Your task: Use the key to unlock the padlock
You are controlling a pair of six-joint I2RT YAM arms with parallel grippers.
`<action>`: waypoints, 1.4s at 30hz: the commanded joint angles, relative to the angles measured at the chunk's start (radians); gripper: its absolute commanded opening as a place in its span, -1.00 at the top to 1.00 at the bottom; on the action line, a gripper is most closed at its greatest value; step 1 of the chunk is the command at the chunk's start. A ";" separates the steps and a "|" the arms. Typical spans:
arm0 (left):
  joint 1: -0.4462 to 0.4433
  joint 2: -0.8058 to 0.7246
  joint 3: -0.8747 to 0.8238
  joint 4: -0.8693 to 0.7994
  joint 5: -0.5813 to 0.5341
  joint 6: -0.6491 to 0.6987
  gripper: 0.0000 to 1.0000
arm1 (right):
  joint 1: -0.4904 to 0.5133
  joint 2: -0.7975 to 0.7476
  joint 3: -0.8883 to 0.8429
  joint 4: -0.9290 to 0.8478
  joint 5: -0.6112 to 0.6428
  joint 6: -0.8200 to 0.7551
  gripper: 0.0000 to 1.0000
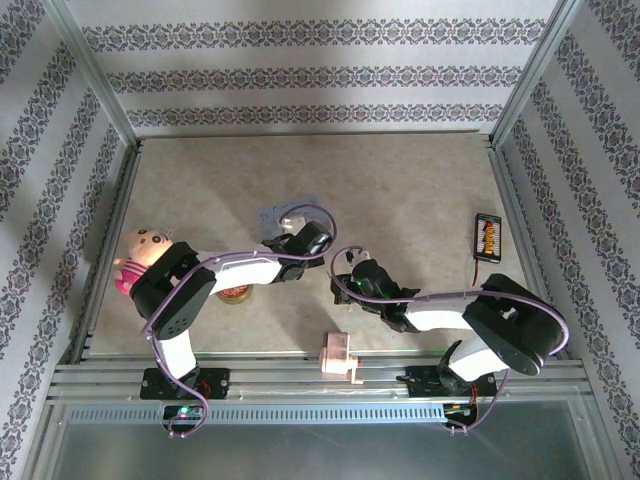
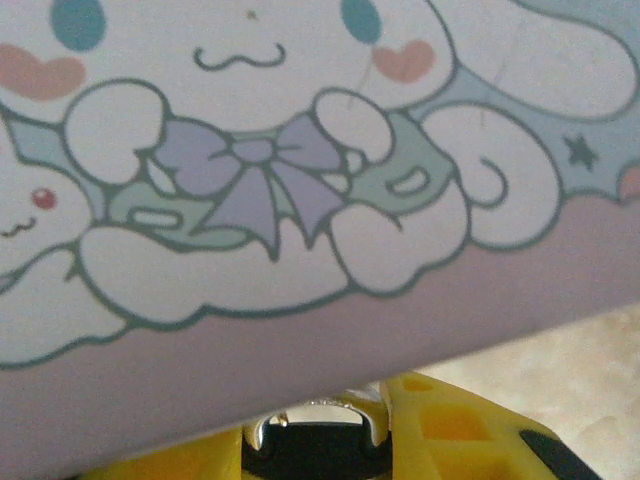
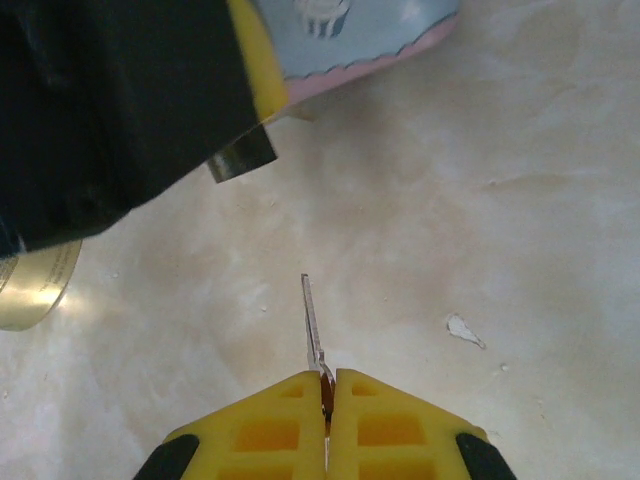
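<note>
Nearest the arm bases, a pink block (image 1: 340, 355) lies on the front rail, between the two arms. Just beyond it, on the table (image 1: 420, 180), the right gripper (image 3: 327, 380) has its yellow fingers pressed together on the key (image 3: 312, 322). The thin blade stands out ahead of the fingertips, over bare table, and points toward the left arm's tool. A small pale chip lies on the surface to the right of the blade.

To the left, a round gold tin (image 1: 237, 293) is partly covered by the left forearm, and a doll (image 1: 145, 257) lies against the left edge beside that arm's elbow.

Farther in, the left gripper (image 2: 305, 455) is narrow, its yellow fingers clamped on the padlock (image 2: 318, 418). The silver shackle shows above the dark body, directed at the pale blue tin (image 1: 278, 215). In the left wrist view the tin's printed cartoon lid stands close in front of the padlock and hides most of the table.

In the right wrist view the black housing of the left gripper blocks the upper left corner. A dark boxy end projects beneath its yellow pad, well apart from the key's tip. Whether this is the padlock's body cannot be told. A corner of the tin shows just behind it.

From above, the left gripper overlaps the tin's near right corner. A black device (image 1: 487, 235) with orange markings and a cable lies near the right edge. Patterned walls (image 1: 320, 75) close the far side.
</note>
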 commanded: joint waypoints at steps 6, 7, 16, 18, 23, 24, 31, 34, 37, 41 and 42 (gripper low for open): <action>0.013 0.051 0.095 -0.066 0.048 -0.033 0.85 | 0.007 0.060 0.011 0.153 0.016 -0.047 1.00; 0.014 0.049 0.092 -0.057 0.059 -0.036 0.85 | 0.004 0.063 0.012 0.157 0.017 -0.051 1.00; 0.033 0.026 0.055 0.007 0.152 -0.072 0.85 | -0.016 0.099 0.005 0.236 -0.002 -0.065 1.00; 0.037 0.019 0.050 0.017 0.168 -0.077 0.85 | -0.016 0.106 0.003 0.247 0.000 -0.067 1.00; 0.047 0.009 0.042 0.021 0.180 -0.082 0.85 | -0.022 0.126 0.006 0.260 -0.002 -0.069 1.00; 0.050 0.008 0.040 0.024 0.187 -0.087 0.85 | -0.022 0.130 0.006 0.263 -0.004 -0.069 1.00; 0.059 0.015 0.029 0.049 0.223 -0.108 0.86 | -0.019 0.167 -0.001 0.302 -0.003 -0.063 1.00; 0.062 0.014 0.026 0.053 0.235 -0.111 0.88 | -0.019 0.176 -0.011 0.314 0.002 -0.060 1.00; 0.065 0.010 0.021 0.057 0.238 -0.113 0.88 | -0.019 0.184 -0.017 0.324 0.008 -0.057 1.00; 0.067 0.009 0.018 0.061 0.244 -0.117 0.88 | -0.019 0.201 -0.018 0.338 0.011 -0.053 1.00; 0.068 0.010 0.017 0.065 0.246 -0.120 0.88 | -0.019 0.205 -0.016 0.341 0.010 -0.052 1.00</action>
